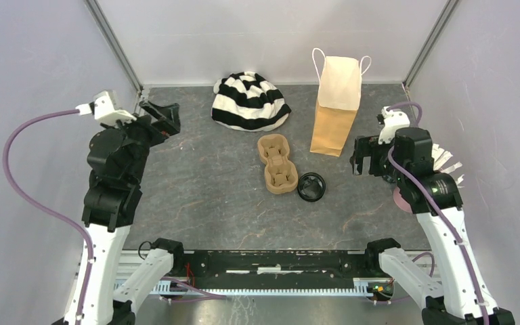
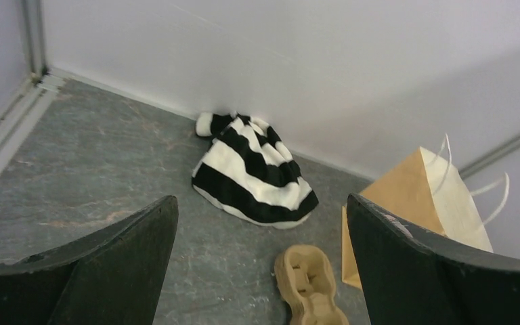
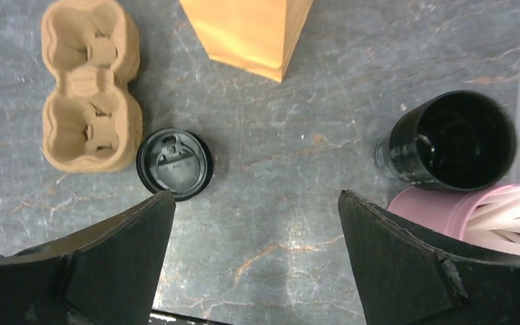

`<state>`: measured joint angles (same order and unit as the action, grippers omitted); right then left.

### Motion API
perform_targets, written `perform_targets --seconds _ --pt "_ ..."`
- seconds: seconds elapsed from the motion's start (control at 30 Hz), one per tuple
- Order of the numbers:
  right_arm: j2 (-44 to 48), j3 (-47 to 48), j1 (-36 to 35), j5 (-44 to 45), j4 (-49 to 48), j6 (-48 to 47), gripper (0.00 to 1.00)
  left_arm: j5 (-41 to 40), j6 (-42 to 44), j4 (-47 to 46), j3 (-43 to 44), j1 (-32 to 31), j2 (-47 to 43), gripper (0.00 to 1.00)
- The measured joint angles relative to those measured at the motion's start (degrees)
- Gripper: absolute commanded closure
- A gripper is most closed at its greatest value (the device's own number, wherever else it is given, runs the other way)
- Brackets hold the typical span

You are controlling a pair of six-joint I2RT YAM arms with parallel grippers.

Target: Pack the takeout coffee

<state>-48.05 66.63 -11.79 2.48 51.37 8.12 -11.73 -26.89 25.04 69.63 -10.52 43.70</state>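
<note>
Pincers: left pincer (image 2: pixel 261 203) wide apart, empty; right pincer (image 3: pixel 255 196) same; lid (image 3: pixel 174 162) beside carrier (image 3: pixel 91 84); black cup (image 3: pixel 453 139), uncovered, beside pink cup (image 3: pixel 440 211).

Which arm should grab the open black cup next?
Right. The right claw, open, hangs over the cup and the loose lid, both in its wrist view. The left claw, also open, sits far left, with neither in its view.

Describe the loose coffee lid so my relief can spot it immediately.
Start at the tall brown paper bag standing at the back of the table. Near its foot lies the cardboard two-cup carrier; beside the carrier's near end, toward the right arm, sits the lid. It is a flat black disc, unlike the tan carrier.
</note>
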Motion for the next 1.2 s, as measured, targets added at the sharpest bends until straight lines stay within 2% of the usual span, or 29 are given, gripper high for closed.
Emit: perform_targets --seconds 0.2,0.27,0.37,0.6,0.83,0.97,1.2 --pt "-2.4 -4.9 -0.1 -0.4 -0.9 -0.4 0.05 4.3 0.2 1.1 0.0 -3.4 4.9 0.00" --pt "-3.4 -5.9 -0.1 2.7 -0.9 -0.1 0.13 5.0 0.7 1.7 0.1 -4.0 7.0 0.00" --pt "-4.9 -6.1 0.8 7.7 -1.0 0.7 0.16 6.1 1.3 2.8 0.1 -4.3 9.5 0.00" --pt "-9.0 -6.1 10.2 10.9 -2.3 0.6 0.19 7.8 1.8 3.4 1.1 -4.3 12.1 0.00" --pt "-17.9 -5.6 20.4 4.5 -8.9 0.1 0.20 9.2 2.0 4.3 4.0 -5.2 16.4 0.00" --pt "-24.2 -2.6 24.8 -0.6 -10.4 -1.0 0.27 9.1 4.1 5.4 5.1 -7.8 18.0 0.00" --pt "-30.5 2.1 30.6 -11.6 -13.0 -0.6 0.30 13.4 7.8 5.7 5.3 -10.4 18.9 0.00"
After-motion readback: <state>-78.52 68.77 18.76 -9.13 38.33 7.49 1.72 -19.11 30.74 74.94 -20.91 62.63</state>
